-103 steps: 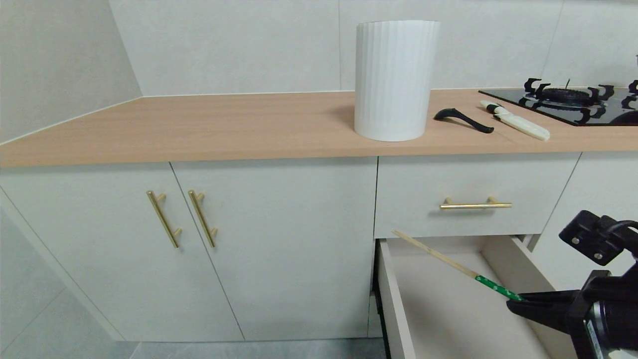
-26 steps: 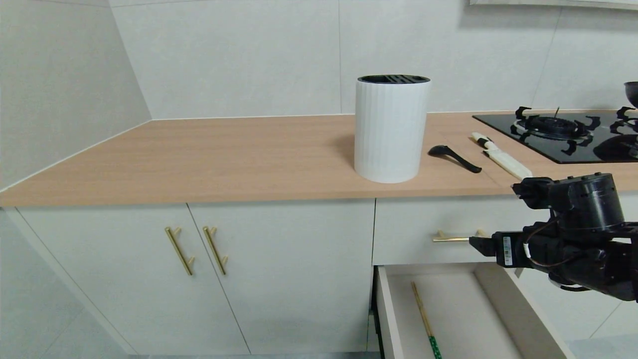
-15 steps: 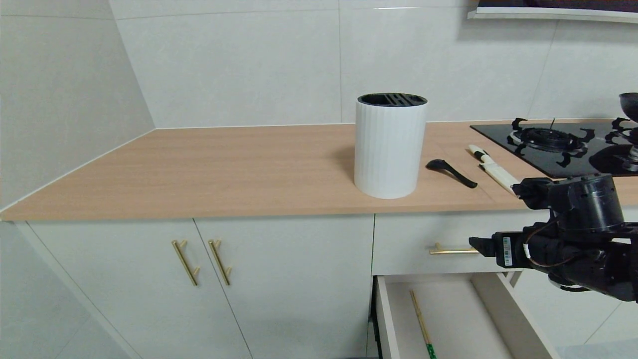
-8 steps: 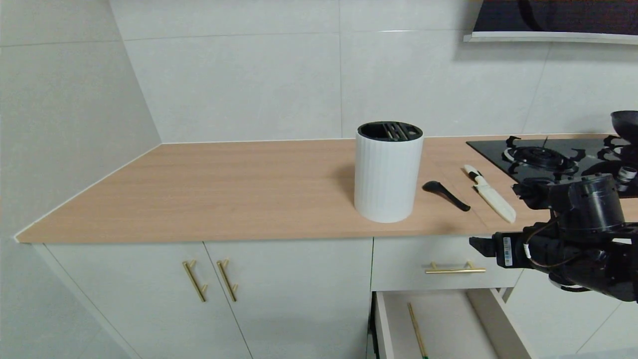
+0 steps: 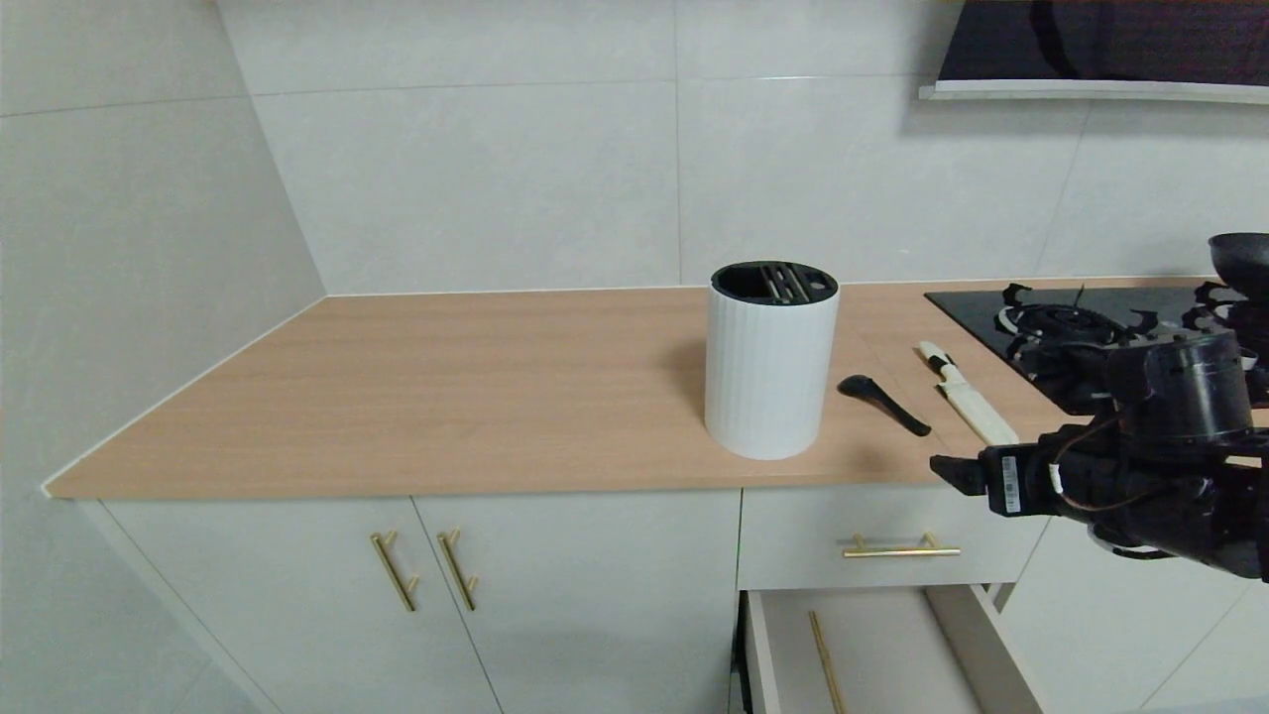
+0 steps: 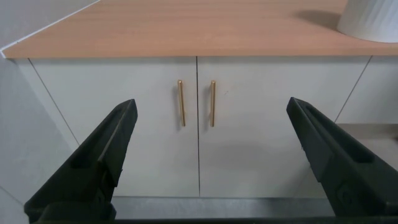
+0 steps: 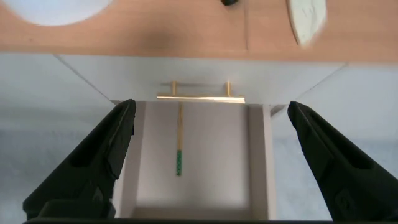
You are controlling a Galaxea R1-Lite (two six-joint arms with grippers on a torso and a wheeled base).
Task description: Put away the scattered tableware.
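My right tool (image 7: 209,107) hangs empty with its jaws spread wide. It sits out in front of the desk (image 5: 476,387) edge, above the pulled-out drawer (image 5: 761,645). One chopstick (image 7: 179,140) with a green end already lies lengthwise on the drawer floor, so I judge that piece stowed and the drawer left open to take more.

On the desk, a black spoon (image 5: 882,402) and a white knife (image 5: 967,407) lie side by side but apart, between the white slotted holder (image 5: 768,372) and the hob (image 5: 1041,327). The knife's near end points toward the desk edge, close to my right tool, but I take the spoon as the likely next pick. The holder's slots look meant for the knife.

My left tool (image 6: 211,102) is also open and holds nothing. It faces the cabinet doors (image 6: 199,118) below the desk, low and well clear of the right arm's work.
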